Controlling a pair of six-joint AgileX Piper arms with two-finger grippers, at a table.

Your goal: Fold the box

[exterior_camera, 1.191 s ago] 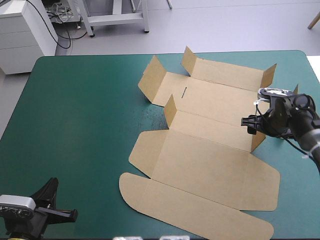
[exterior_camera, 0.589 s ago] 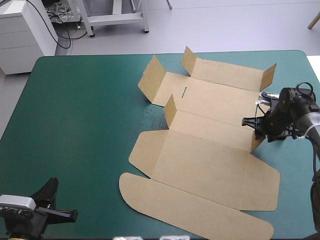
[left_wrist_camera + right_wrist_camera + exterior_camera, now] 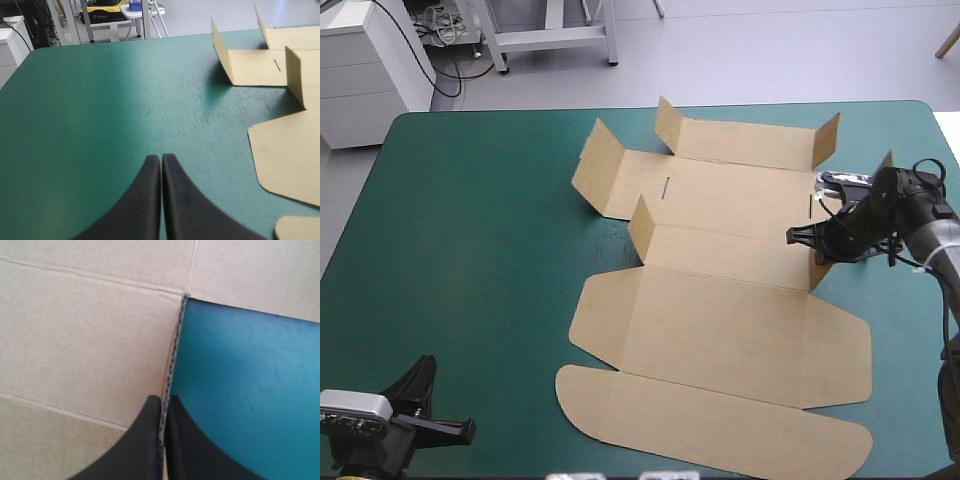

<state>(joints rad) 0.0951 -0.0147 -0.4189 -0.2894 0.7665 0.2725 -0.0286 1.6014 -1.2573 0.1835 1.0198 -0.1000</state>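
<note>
A lab, judging by drawer cabinet (image 3: 370, 60), loose cables (image 3: 440, 25), metal stand (image 3: 550, 38).

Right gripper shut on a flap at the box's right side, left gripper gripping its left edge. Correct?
Left part is wrong: the left gripper is shut on nothing, over bare cover, clear of the box, per the left wrist view. The right gripper shut on the flap stands.

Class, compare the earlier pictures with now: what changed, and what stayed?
The right pincer, shut on a raised flap of the box, moved toward the left of the table, dragging it along and turning it slightly. The left pincer stayed shut at the near-left corner.
</note>
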